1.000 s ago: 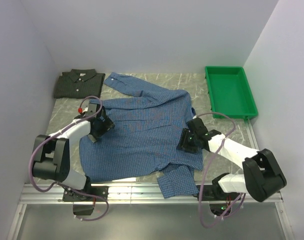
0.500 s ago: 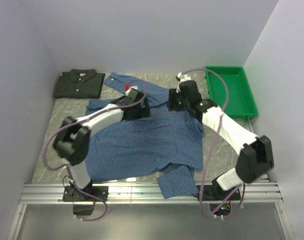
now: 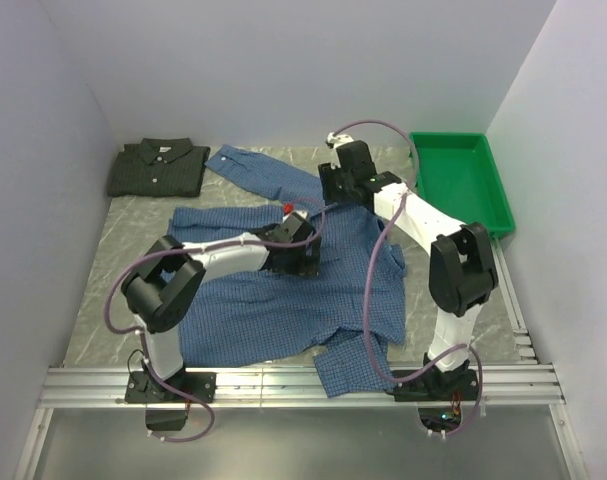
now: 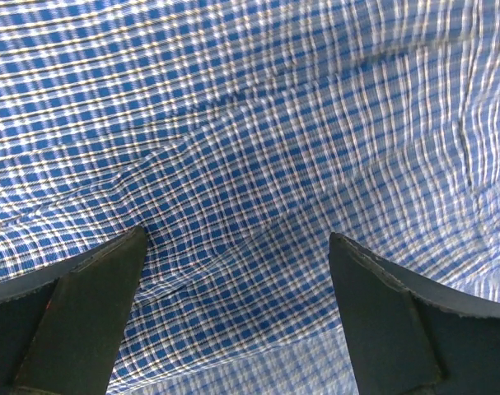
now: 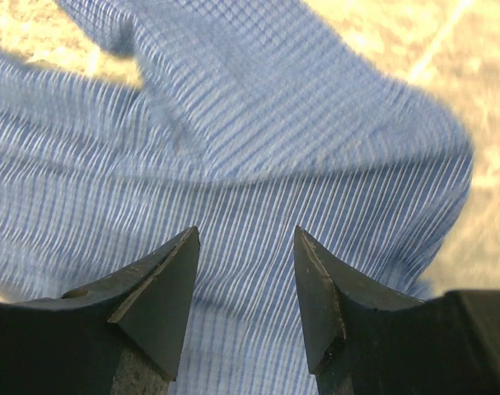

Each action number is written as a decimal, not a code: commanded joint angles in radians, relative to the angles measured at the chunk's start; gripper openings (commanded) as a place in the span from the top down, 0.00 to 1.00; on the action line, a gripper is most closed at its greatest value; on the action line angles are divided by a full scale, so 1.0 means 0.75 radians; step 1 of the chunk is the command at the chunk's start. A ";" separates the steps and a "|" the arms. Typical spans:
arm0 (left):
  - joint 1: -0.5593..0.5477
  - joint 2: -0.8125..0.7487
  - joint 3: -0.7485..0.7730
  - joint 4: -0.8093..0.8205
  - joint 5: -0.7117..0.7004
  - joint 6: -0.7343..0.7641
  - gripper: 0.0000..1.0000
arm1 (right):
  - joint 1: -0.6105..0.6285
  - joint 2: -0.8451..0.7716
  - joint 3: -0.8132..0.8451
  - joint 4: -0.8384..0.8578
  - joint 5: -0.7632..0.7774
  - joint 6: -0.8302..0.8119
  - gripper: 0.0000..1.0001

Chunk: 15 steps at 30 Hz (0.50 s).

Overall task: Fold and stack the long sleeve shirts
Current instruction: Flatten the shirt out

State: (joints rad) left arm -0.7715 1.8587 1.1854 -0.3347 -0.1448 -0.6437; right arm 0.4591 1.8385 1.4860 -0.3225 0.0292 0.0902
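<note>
Both arms have swung in from the blue shirt's [image 3: 273,310] side edges. Our left gripper [image 3: 299,260], jaws wide, hovers over its middle. Our right gripper [image 3: 333,186], jaws half apart and pinching nothing, is at its far edge. The shirt lies spread mid-table, unfolded. The dark shirt [image 3: 158,168] sits folded far left.

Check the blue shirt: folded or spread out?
Spread out. The blue shirt lies flat across the table, its far sleeve stretched outward.
</note>
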 commanded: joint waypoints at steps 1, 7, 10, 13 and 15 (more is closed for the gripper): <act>-0.078 -0.065 -0.138 -0.120 0.127 -0.023 0.01 | -0.009 0.064 0.123 0.001 -0.033 -0.104 0.42; -0.145 -0.224 -0.298 -0.092 0.209 -0.040 0.01 | 0.012 0.228 0.258 -0.096 -0.153 -0.159 0.39; -0.160 -0.253 -0.335 -0.071 0.256 -0.050 0.01 | 0.020 0.303 0.305 -0.116 -0.176 -0.149 0.38; -0.164 -0.251 -0.361 -0.061 0.279 -0.056 0.01 | 0.030 0.395 0.366 -0.157 -0.213 -0.135 0.38; -0.166 -0.249 -0.372 -0.057 0.299 -0.058 0.01 | 0.034 0.461 0.405 -0.179 -0.198 -0.124 0.39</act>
State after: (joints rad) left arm -0.8822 1.6588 0.9527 -0.3294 -0.0170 -0.6518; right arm 0.4713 2.1414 1.7233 -0.4156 -0.0994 0.0010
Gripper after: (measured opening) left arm 0.994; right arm 0.616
